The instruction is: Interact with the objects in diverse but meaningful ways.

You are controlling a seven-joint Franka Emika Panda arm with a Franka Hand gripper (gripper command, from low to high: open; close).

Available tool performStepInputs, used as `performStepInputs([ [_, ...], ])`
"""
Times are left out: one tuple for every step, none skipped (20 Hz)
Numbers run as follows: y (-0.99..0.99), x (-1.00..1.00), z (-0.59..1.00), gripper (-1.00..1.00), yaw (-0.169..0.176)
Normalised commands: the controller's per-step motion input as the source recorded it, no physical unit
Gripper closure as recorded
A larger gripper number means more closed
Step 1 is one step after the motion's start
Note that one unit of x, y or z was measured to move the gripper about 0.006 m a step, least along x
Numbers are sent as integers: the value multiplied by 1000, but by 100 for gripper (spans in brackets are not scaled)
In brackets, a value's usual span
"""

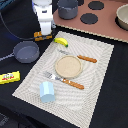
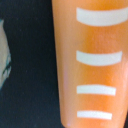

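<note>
My white gripper hangs low at the back of the exterior view's left, right over the orange-brown bread loaf on the black cloth. The wrist view is filled by the loaf, orange with white curved stripes, very close; no fingers show there, but they are open, not closed on it. The yellow banana lies at the placemat's back corner. On the left sits the dark grey pot. A flat yellow packet lies at the left edge. The light blue cup stands at the mat's front.
A striped placemat carries a tan plate, a knife and a fork. Behind it, a toy stove top has dark burners, a grey pot and a bowl.
</note>
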Motion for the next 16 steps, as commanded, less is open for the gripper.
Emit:
performStepInputs([
  [-26, -286, -246, -100, 45],
  [-17, -277, -246, -100, 44],
  [-23, -280, -240, -100, 44],
  [-29, -291, -246, -100, 43],
  [-23, -280, -229, -100, 43],
  [-23, -271, -217, 100, 44],
  [-17, -263, -211, 100, 43],
  [-11, -254, -209, 100, 43],
  [-11, -249, -209, 100, 42],
  [-17, -243, -211, 100, 42],
  [-3, -234, -200, 100, 41],
  [0, -223, -191, 100, 41],
  [0, -214, -194, 100, 42],
  [-6, -217, -194, 100, 42],
  [-11, -223, -197, 100, 41],
  [0, -200, -191, 100, 41],
])
